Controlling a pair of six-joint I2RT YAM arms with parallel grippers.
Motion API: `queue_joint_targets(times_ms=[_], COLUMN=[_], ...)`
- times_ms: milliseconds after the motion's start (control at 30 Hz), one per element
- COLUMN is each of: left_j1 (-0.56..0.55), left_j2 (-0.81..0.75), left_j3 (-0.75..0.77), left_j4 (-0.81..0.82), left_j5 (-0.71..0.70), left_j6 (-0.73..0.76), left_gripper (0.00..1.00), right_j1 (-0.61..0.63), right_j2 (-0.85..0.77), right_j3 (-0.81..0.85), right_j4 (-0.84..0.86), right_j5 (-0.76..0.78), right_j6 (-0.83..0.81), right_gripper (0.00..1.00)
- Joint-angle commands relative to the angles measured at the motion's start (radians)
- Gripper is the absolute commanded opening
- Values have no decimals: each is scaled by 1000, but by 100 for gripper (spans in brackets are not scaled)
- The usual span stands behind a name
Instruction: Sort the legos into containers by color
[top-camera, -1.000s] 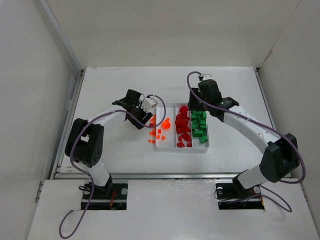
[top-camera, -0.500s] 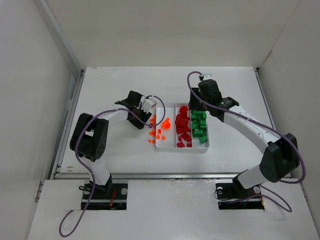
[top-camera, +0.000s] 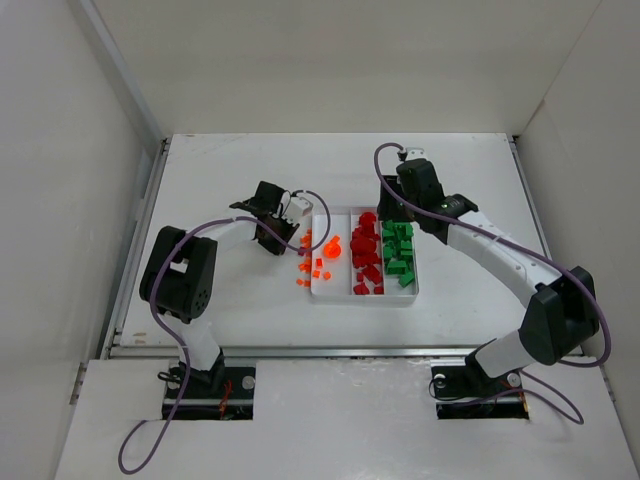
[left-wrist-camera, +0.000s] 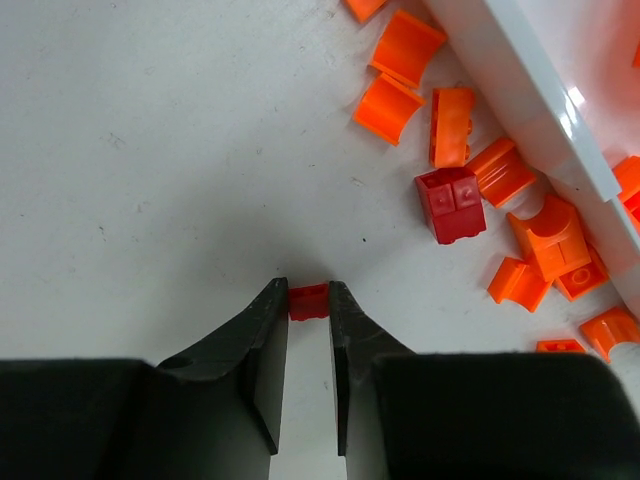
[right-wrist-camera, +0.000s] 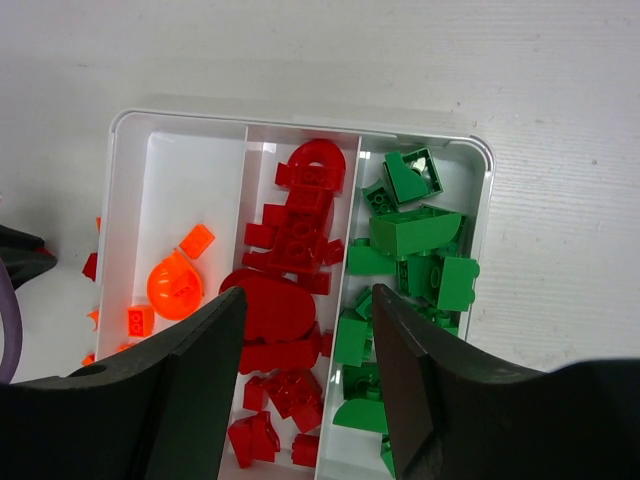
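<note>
My left gripper (left-wrist-camera: 309, 292) is shut on a tiny red lego (left-wrist-camera: 309, 301) at table level, left of the white tray (left-wrist-camera: 520, 60). Several loose orange legos (left-wrist-camera: 440, 110) and one dark red lego (left-wrist-camera: 452, 203) lie on the table beside the tray. From above, the left gripper (top-camera: 284, 243) sits just left of the tray (top-camera: 314, 290). My right gripper (right-wrist-camera: 308, 300) is open and empty, hovering over the tray (right-wrist-camera: 300, 118). Its left compartment holds a few orange legos (right-wrist-camera: 175, 285), the middle one red legos (right-wrist-camera: 295, 260), the right one green legos (right-wrist-camera: 410, 270).
White walls enclose the white table (top-camera: 220, 190) on the left, back and right. The right arm (top-camera: 500, 255) reaches in from the right over the tray's far end.
The left arm's elbow has swung up and inward, and its gripper has moved slightly down beside the tray. The right arm has not moved.
</note>
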Motion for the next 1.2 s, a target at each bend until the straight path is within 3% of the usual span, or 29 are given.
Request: queue_joint_targets(times_ms=[0,300,600,833,967,1167], left_j1=[0,-29,-308,-472,-505,-514], left_j2=[0,-87,-35,23,33,42], left_j3=[-8,130,352,332,311,311], left_j4=[-91,-110,-148,-148,-116,-95], left_j5=[12,12,69,143,143,152], left_j6=[-7,-45,-35,-13,-13,-13], left_gripper=[0,0,0,0,10,47], right_j1=[10,10,-57,-105,-105,-105], right_j2=[-5,-25,-114,-212,-236,-245], right_j3=[15,25,-11,-70,-83,-83], right_j4=[4,-5,13,13,13,4], right_j5=[19,37,48,93,102,80], right_j6=[-11,-11,38,58,49,39], right_gripper=[59,59,60,63,63,63])
